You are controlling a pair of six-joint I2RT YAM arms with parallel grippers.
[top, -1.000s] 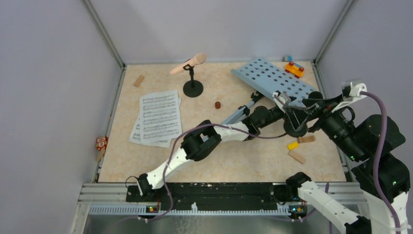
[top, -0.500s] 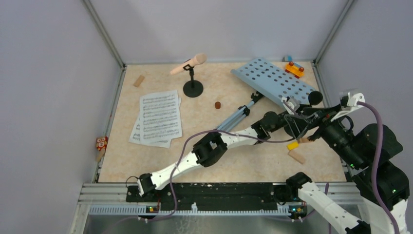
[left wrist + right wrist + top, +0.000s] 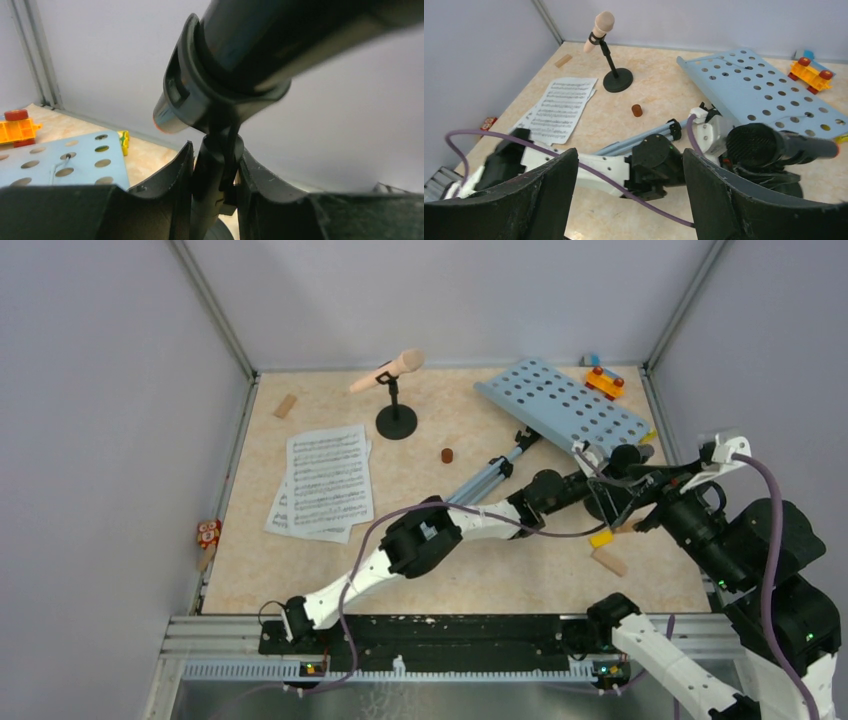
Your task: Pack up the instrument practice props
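Left wrist view: left gripper clamps the holder under the black mic, near the tabletop's right edge; right gripper gapes open, empty.

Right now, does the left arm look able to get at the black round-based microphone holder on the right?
Likely yes: the left tool appears closed on the stem of the black round-based microphone holder, under the black microphone.
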